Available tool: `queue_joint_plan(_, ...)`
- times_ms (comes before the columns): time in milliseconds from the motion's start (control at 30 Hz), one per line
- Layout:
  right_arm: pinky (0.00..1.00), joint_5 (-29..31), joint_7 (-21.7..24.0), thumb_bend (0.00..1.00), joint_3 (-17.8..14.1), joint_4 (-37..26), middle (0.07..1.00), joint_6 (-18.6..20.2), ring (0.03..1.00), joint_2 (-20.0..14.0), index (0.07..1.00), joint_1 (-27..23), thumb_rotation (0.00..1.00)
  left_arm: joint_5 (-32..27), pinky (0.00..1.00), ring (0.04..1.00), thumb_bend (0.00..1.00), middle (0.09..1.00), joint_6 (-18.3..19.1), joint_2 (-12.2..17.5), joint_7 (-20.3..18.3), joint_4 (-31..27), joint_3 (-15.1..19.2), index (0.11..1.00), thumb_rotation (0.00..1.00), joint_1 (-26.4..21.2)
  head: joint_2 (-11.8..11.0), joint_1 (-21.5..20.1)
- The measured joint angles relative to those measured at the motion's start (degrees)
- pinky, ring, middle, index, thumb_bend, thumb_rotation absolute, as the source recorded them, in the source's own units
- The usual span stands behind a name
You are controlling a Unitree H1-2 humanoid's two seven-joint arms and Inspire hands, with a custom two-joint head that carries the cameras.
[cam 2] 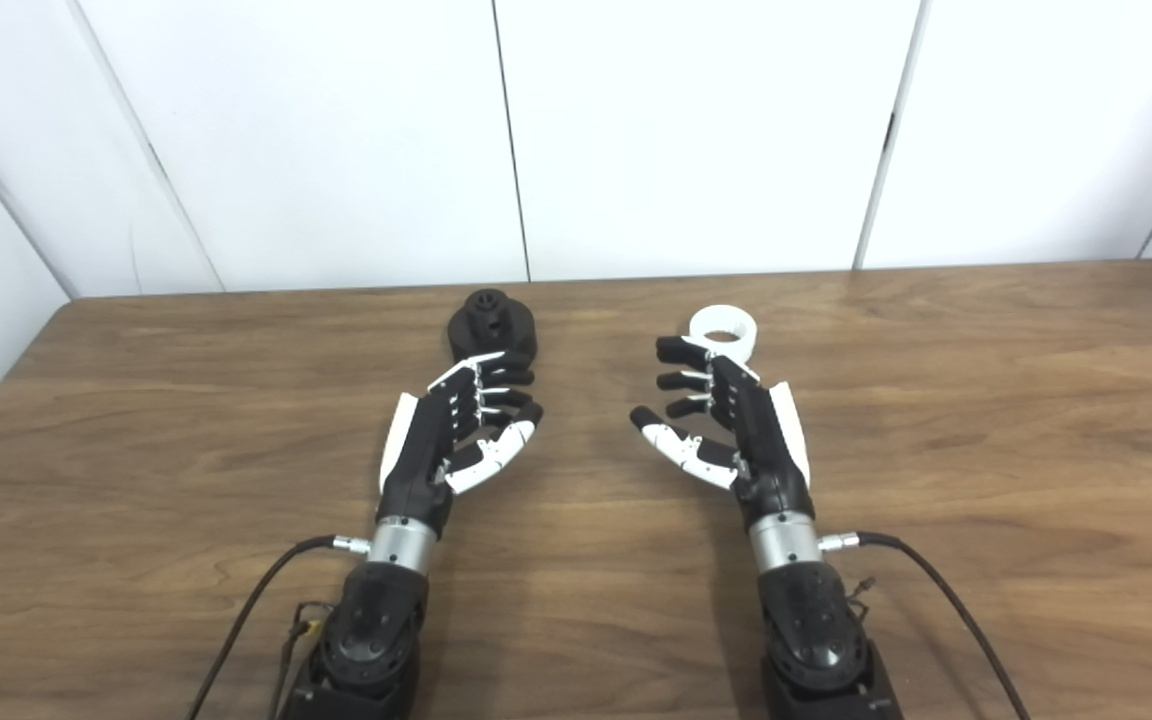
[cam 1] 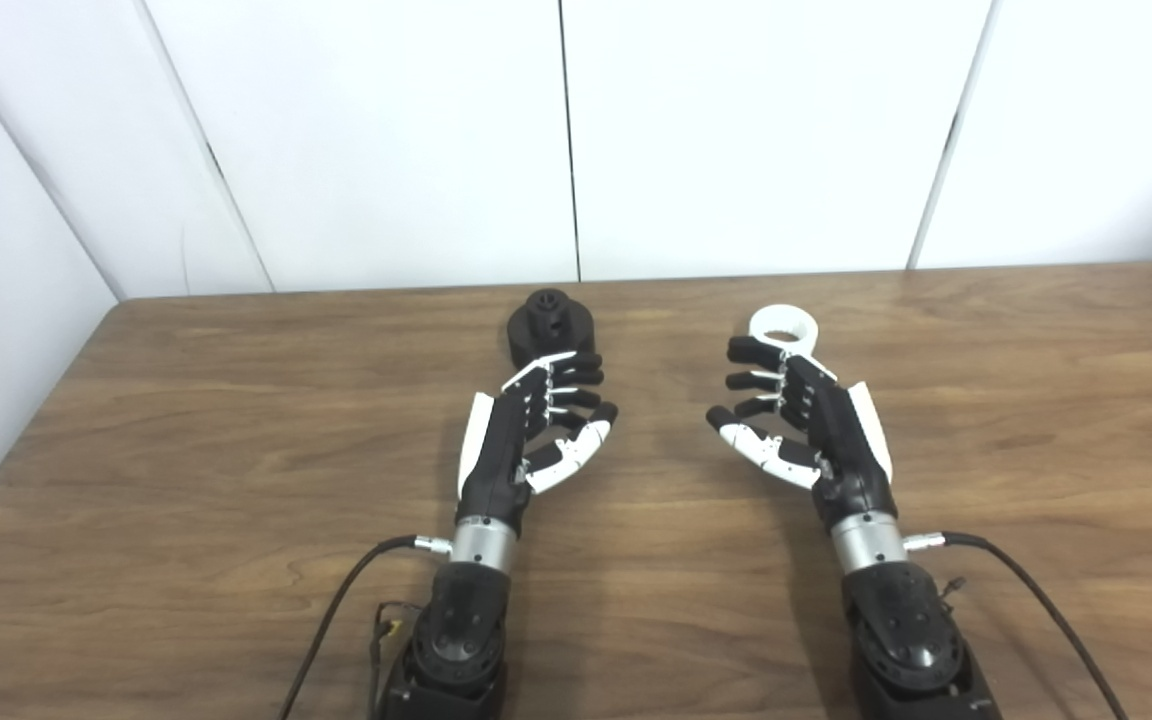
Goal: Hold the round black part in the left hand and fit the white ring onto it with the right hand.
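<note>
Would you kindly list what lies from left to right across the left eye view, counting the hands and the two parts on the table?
Left robot hand → round black part → white ring → right robot hand. The first two overlap in left-right position, as do the last two, so their order within each pair is only rough.

The setting looks like a robot test room or lab rather than a home. A plain wood-grain table [cam 1: 236, 480] with rounded far corners stands against bare white wall panels [cam 1: 756, 130] divided by thin dark seams. Black cables [cam 1: 336, 600] trail from the robot's arms across the table's near edge.
</note>
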Motion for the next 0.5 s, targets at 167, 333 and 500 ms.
queue_joint_plan(167,0.56,0.0,0.0,0.54,0.0,0.0,0.742,0.0,0.676,0.0,0.713,0.0,0.07,0.0,0.55,0.640,0.43,0.704,0.0,0.0,0.0,0.0,0.0,0.677,0.11,0.0,0.1,0.0)
queue_joint_plan(333,0.56,-0.1,0.0,0.55,0.0,0.0,0.741,0.0,0.679,0.0,0.712,0.0,0.06,0.4,0.55,0.641,0.43,0.715,0.0,0.0,0.1,0.0,-0.1,0.683,0.14,0.0,0.0,0.1)
queue_joint_plan(500,0.56,-0.1,-0.1,0.54,-0.1,0.0,0.741,0.0,0.679,0.0,0.714,0.0,0.04,1.2,0.55,0.643,0.43,0.710,0.0,0.0,0.1,0.0,-0.1,0.682,0.11,0.0,-0.1,0.0)
